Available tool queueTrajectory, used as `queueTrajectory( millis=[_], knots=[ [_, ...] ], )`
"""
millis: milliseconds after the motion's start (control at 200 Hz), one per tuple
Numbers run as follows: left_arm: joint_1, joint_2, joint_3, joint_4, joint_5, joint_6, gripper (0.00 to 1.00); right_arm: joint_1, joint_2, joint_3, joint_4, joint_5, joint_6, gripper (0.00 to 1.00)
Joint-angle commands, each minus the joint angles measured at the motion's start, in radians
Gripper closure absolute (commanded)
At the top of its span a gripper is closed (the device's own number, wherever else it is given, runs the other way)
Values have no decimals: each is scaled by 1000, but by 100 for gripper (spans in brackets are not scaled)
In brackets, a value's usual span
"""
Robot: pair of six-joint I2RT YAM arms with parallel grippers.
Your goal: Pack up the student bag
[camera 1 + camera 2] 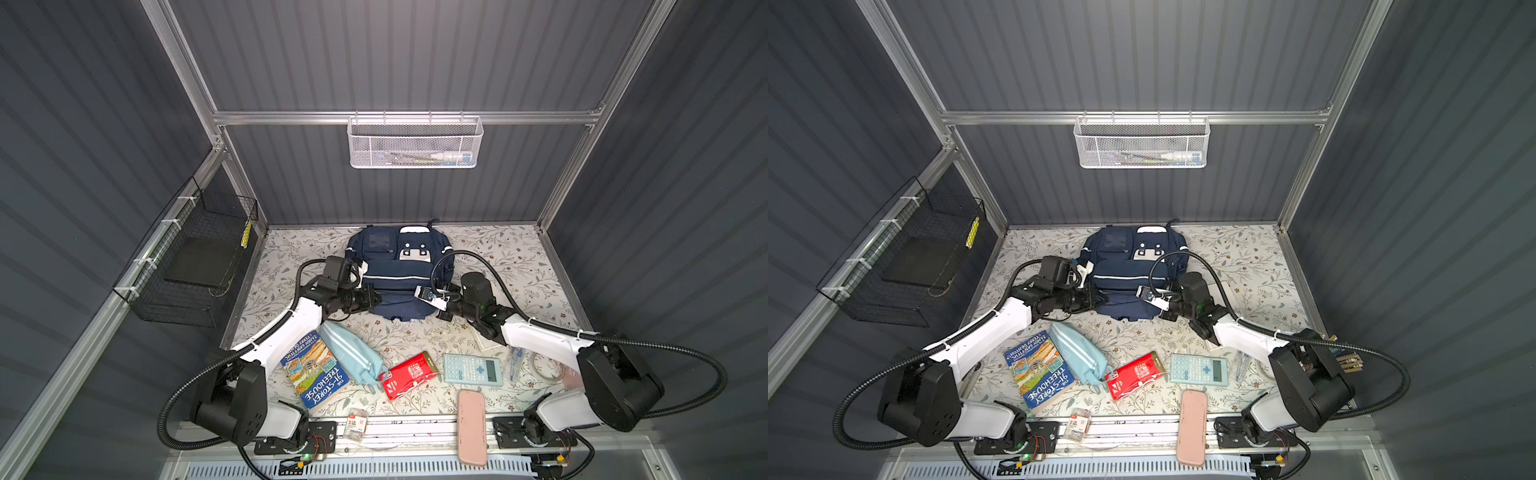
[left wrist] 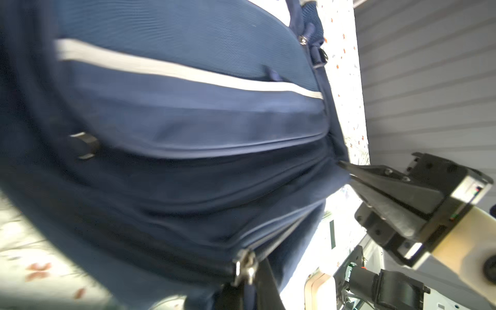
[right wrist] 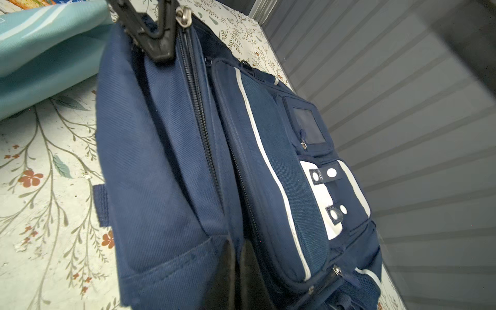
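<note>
The student bag (image 1: 395, 270), navy with white stripes, lies at the back middle of the table in both top views (image 1: 1125, 274). My left gripper (image 1: 377, 298) (image 2: 248, 291) is at the bag's near left corner. It is shut on the navy pull tab just below the metal zip slider (image 2: 245, 267), which also shows in the right wrist view (image 3: 183, 14). My right gripper (image 1: 432, 309) (image 3: 237, 271) is at the near right corner, shut on a fold of the bag's fabric beside the main zip (image 3: 198, 112). That zip looks closed along its visible length.
Along the front of the table lie a book (image 1: 313, 370), a light blue pencil pouch (image 1: 353, 353), a red packet (image 1: 407, 374), a calculator (image 1: 471, 368) and a pink case (image 1: 471, 426). A white mesh basket (image 1: 415, 143) hangs on the back wall, a black wire basket (image 1: 191, 262) on the left.
</note>
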Motion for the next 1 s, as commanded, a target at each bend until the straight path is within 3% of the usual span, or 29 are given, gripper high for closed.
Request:
queueTrajectory(
  millis=[0,95,150,240,305,400,555,640,755,860,941,996],
  knots=[
    [117,-53,39,-147,-201,110,100,-111,35,23,-121,227,6,100],
    [106,-91,16,-102,-59,54,100,-109,47,42,-123,216,18,100],
    [56,-106,1,-64,-24,10,100,-110,46,52,-117,216,46,100],
    [-81,-103,10,-40,-84,-39,100,-102,27,69,-132,181,102,78],
    [-132,-87,-15,56,-35,-122,100,-81,-19,60,-153,130,127,67],
    [-151,-55,-57,214,40,-231,100,-20,-110,23,-179,83,133,56],
    [-234,-3,-3,233,-35,-247,100,109,-151,8,-208,130,203,49],
    [-293,27,25,251,-49,-266,100,180,-101,21,-232,222,190,49],
    [-319,21,50,215,-71,-260,100,182,-42,16,-203,305,157,51],
    [-319,-24,49,183,-80,-244,100,171,-17,22,-189,270,137,53],
    [-319,-21,45,200,-23,-268,100,167,8,37,-193,243,116,66],
    [-319,-27,31,211,-9,-277,100,165,21,47,-202,250,103,87]
  ],
)
